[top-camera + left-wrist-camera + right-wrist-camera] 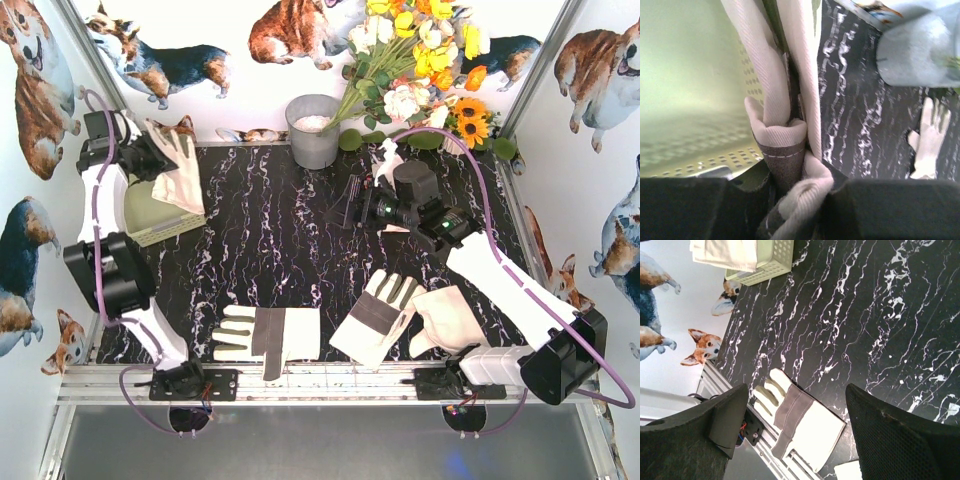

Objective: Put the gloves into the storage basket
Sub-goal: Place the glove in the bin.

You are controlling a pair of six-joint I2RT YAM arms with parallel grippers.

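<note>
Top view: left gripper (158,152) is clamped on the held glove (182,172), limp and light, hanging over the storage basket (150,228) below it; right gripper (355,205) is spread and empty.
Left wrist: soft cloth bunches between the jaws; best pinched at a fold.
Right wrist: flat glove (800,422) beneath the wide jaws; table (880,315) is smooth and roomy.

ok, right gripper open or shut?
Open. In the wrist view the right gripper has its fingers wide apart with nothing between them; a glove lies flat on the table below.
</note>
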